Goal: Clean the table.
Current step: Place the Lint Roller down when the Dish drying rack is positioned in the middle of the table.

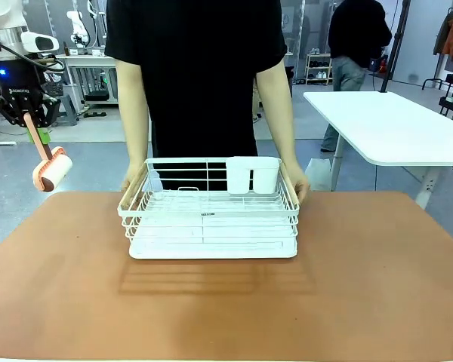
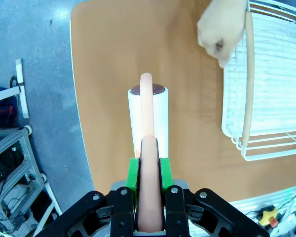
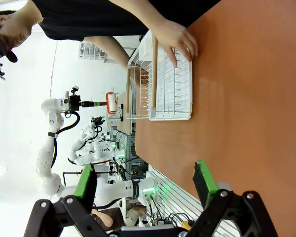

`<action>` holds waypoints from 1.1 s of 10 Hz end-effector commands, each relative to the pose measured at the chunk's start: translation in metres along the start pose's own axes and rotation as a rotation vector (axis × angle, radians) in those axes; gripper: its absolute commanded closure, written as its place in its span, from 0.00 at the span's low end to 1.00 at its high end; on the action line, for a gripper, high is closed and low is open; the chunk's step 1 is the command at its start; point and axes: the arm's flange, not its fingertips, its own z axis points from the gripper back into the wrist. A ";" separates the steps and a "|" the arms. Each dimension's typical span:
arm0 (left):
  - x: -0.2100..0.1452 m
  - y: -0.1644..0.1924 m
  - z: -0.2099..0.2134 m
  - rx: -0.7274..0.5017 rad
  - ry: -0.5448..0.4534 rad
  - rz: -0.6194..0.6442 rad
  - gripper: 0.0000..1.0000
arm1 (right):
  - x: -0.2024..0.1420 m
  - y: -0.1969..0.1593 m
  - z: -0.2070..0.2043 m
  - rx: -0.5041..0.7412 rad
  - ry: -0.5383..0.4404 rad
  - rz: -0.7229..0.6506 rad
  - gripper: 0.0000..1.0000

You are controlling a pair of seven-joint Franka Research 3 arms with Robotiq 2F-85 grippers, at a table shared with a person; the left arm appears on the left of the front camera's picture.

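The reddish-brown table (image 1: 226, 309) carries a white wire dish rack (image 1: 211, 219) near its far edge. A person's hands (image 1: 296, 185) grip both ends of the rack. My left gripper (image 1: 36, 124) hangs above the table's far left corner, shut on the peach handle of a lint roller (image 1: 53, 170) whose white roll points down, clear of the surface. In the left wrist view the lint roller (image 2: 148, 113) runs out from the left gripper (image 2: 149, 173) over the table (image 2: 113, 54), beside the rack (image 2: 271, 98) and a hand (image 2: 222, 29). My right gripper (image 3: 145, 178) stands open over the table (image 3: 246, 108).
A white-topped table (image 1: 392, 121) stands at the back right, off the reddish-brown one. The rack holds a white cutlery cup (image 1: 253, 175) at its far side. Another person walks far behind. Bare tabletop lies in front of and on both sides of the rack.
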 end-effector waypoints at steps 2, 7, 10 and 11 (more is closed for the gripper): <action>-0.001 0.001 0.003 0.022 0.005 0.010 0.79 | -0.001 0.003 -0.001 0.009 -0.001 0.007 0.00; 0.014 -0.009 0.001 -0.075 0.004 0.238 0.79 | -0.001 0.003 -0.001 0.009 -0.001 0.007 0.00; 0.040 -0.022 -0.001 -0.102 -0.007 0.784 0.79 | -0.001 0.003 -0.001 0.009 -0.001 0.007 0.00; 0.054 -0.023 -0.006 -0.091 -0.123 1.024 0.79 | -0.001 0.003 -0.001 0.009 -0.001 0.007 0.00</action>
